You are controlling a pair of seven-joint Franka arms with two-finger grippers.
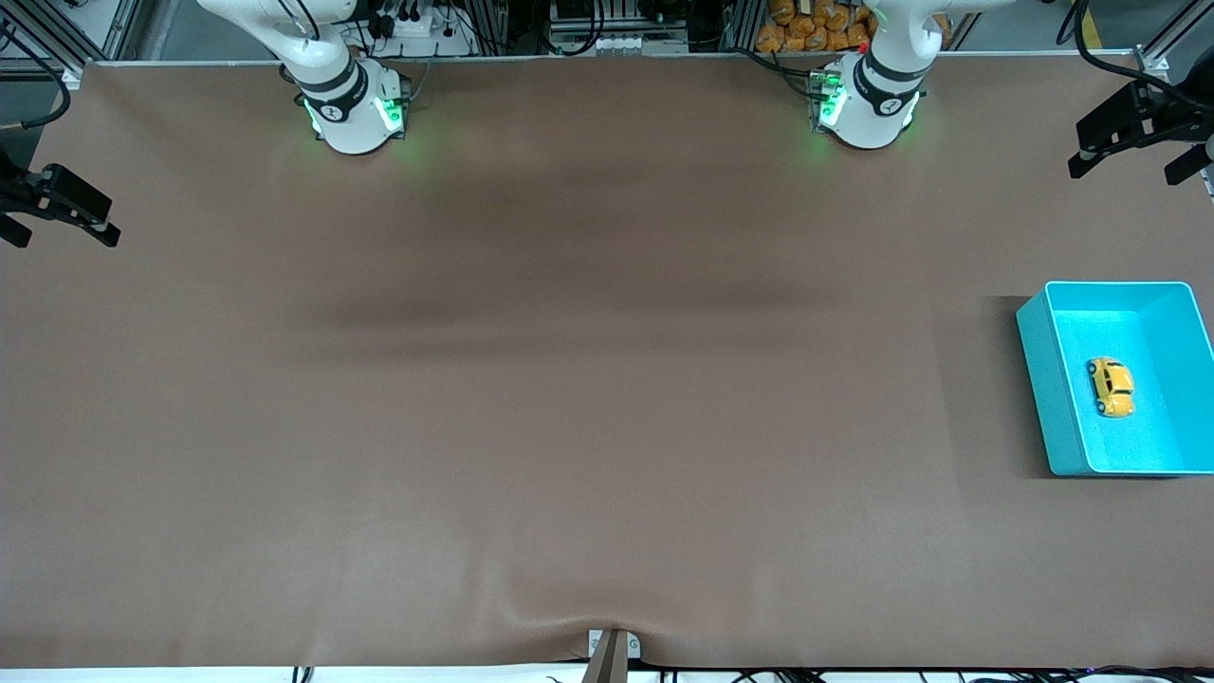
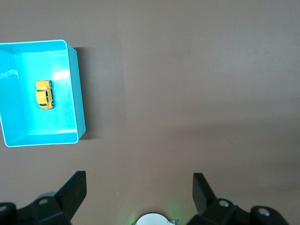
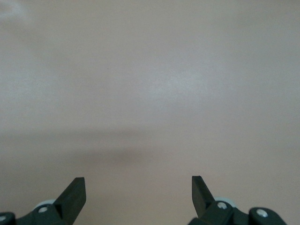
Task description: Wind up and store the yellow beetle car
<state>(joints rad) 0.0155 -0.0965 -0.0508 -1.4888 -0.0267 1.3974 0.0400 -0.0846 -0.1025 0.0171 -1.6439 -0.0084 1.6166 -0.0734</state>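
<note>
The car (image 1: 1111, 387) lies inside the cyan bin (image 1: 1036, 379), on the bin floor near its middle, touching no wall. The bin stands on the table (image 1: 569, 379) at the left arm's end. The car's long axis runs along the line from the robot bases toward the front camera, roughly parallel to the bin's longer walls; which end is the nose cannot be read with confidence from these views. The left gripper (image 1: 1133, 128) hangs in the air over the table edge at the left arm's end, up toward the base side; its fingers (image 2: 75, 192) are spread wide and hold nothing. In the left wrist view the bin and the car (image 2: 44, 94) are visible, well apart from the fingers and off to one side of the gripper's centre line. The right gripper (image 1: 57, 204) hangs over the table edge at the right arm's end, its fingers (image 3: 75, 194) also spread wide and empty; its wrist view shows only bare table, and this arm appears to be waiting. The left arm is clearly the nearer one to the car. Judged from the layout, the car already sits in the storage bin; if winding is not yet done, the left gripper would need to travel over the bin and descend with its fingers set across the car's short axis.
</note>
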